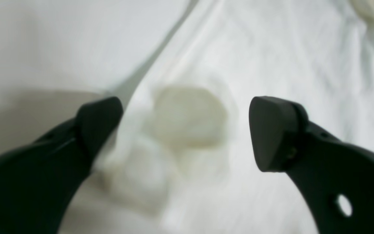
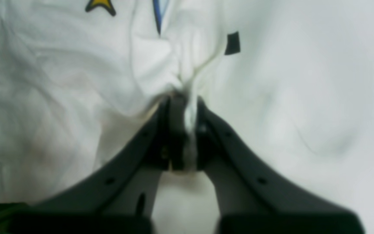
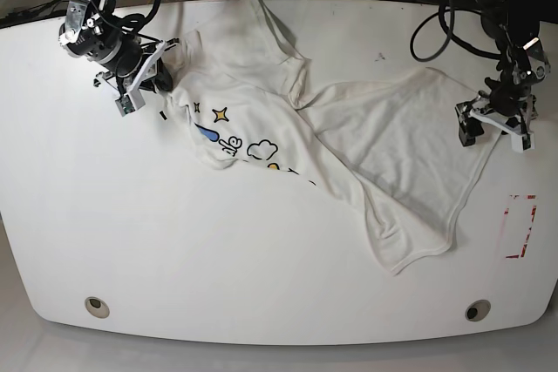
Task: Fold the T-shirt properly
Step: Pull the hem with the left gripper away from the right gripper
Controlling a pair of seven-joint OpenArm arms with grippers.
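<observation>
**A:** We see the T-shirt [image 3: 288,141] sprawled across the middle of the white surface [image 3: 174,259], partly doubled over itself. One half shows its print, a yellow star, a blue drop and a cloud outline, while the other half lies plain white, reaching toward the right side of the base view.

**B:** And our right tool [image 3: 150,76], at the left of the base view?

**A:** Clenched on the T-shirt. In the right wrist view its dark fingers [image 2: 174,130] press together with a thin fold of white cloth pinched between them, and the fabric bunches into creases just beyond the tips. The star [image 2: 100,4] and a blue line sit at the top of that view. A small black mark [image 2: 232,43] lies on the surface beside the cloth.

**B:** The left tool [image 3: 494,126]?

**A:** Released. The left wrist view shows its two black fingers [image 1: 271,130] standing well apart with nothing between them, hanging over white cloth near the fabric's edge, where bare surface begins. The picture is blurred, so we cannot tell whether the tips touch the fabric.

**B:** Anything else on the surface?

**A:** A red outlined rectangle [image 3: 521,226] near the right edge, apart from the T-shirt.
</observation>
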